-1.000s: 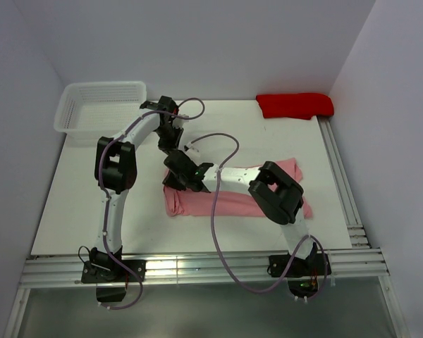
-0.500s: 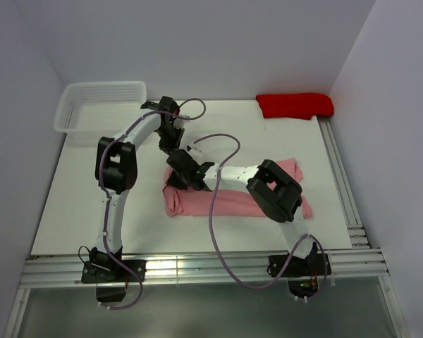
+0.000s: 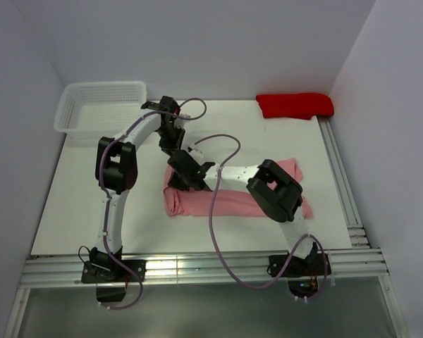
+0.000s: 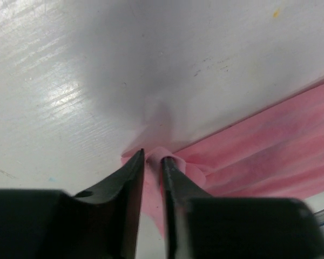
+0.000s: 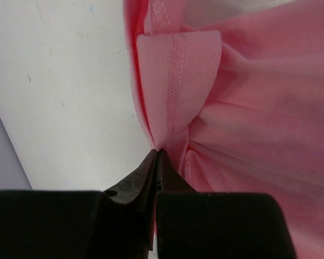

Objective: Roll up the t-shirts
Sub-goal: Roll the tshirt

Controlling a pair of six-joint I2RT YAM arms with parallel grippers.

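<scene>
Above: the t-shirt [image 3: 233, 203] lies folded on the table [image 3: 84, 211], my right gripper [image 3: 176, 172] at its left end. Left wrist: my left gripper [image 4: 153, 155] just slackened, narrowly parted. Right wrist: jaws just closed on the hem; rolling probably starts here.

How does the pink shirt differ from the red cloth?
The pink shirt lies mid-table, folded into a long band; the red cloth sits bunched at the far right corner. The right gripper pinches the pink shirt; nothing touches the red cloth. Both are fabric on the table.
</scene>
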